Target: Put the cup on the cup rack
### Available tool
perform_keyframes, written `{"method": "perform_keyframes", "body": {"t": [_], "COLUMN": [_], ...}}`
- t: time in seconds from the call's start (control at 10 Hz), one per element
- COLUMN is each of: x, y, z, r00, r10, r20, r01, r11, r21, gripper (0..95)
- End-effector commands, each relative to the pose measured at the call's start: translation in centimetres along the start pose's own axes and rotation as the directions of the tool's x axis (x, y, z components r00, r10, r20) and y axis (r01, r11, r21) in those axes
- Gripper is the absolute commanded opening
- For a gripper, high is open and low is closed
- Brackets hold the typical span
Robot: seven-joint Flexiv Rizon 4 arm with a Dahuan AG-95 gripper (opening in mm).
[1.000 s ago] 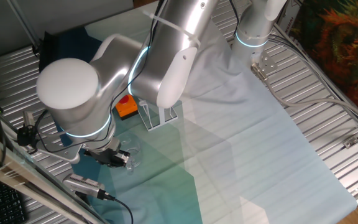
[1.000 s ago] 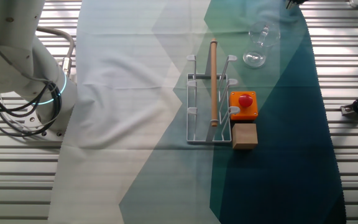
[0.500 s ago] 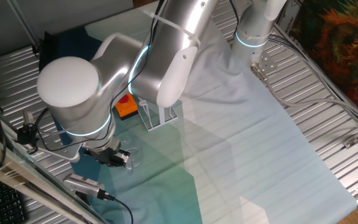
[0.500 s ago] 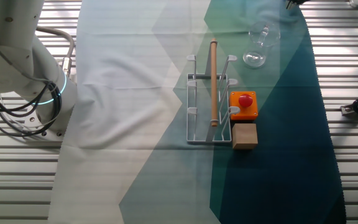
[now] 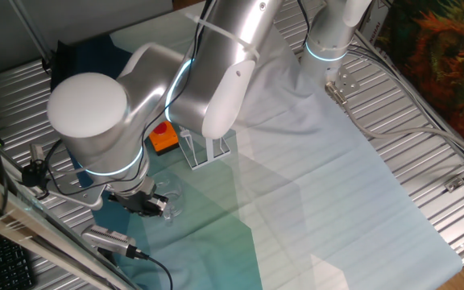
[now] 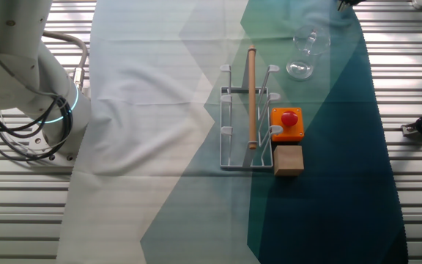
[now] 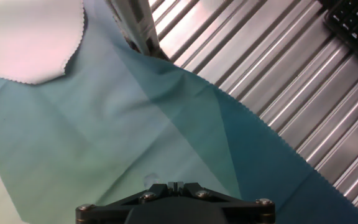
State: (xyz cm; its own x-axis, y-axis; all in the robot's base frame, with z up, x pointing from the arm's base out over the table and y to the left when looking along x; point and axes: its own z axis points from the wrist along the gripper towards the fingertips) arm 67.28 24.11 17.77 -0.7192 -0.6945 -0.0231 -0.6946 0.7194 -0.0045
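The cup (image 5: 172, 205) is a clear glass mug standing on the teal part of the cloth; in the other fixed view the cup (image 6: 303, 53) is near the top edge. My gripper (image 5: 155, 203) hangs well above the table, apart from the cup, and only a dark corner of the gripper (image 6: 341, 3) shows at the top of the other fixed view. In the hand view the gripper (image 7: 174, 185) has its fingers pressed together with nothing between them, and the cup does not show clearly. The white cup rack (image 6: 246, 121) stands mid-cloth, the cup rack (image 5: 205, 150) partly behind my arm.
A wooden rod (image 6: 252, 95) lies along the rack. An orange box with a red button (image 6: 287, 123) and a wooden block (image 6: 288, 160) sit beside the rack. My large arm (image 5: 135, 105) partly hides the rack in one fixed view. Ribbed metal table (image 7: 278, 93) and cables flank the cloth.
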Motion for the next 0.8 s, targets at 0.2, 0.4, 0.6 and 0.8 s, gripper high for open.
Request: {"method": "perform_keyframes", "body": {"t": [0.2,0.4,0.6,0.8], "x": [0.02,0.02,0.02,0.02], "y": [0.02,0.02,0.02,0.02], "z": [0.01,0.01,0.01,0.01], "r00": [1.0,1.0,1.0,1.0], "r10": [-0.002,0.0,-0.008,-0.005], "r20": [0.0,-0.005,-0.008,-0.023], "r01": [0.002,0.0,0.008,0.005], "r11": [1.0,1.0,1.0,1.0], "r21": [0.0,0.003,0.004,0.007], "gripper": [0.0,0.0,0.0,0.0]}}
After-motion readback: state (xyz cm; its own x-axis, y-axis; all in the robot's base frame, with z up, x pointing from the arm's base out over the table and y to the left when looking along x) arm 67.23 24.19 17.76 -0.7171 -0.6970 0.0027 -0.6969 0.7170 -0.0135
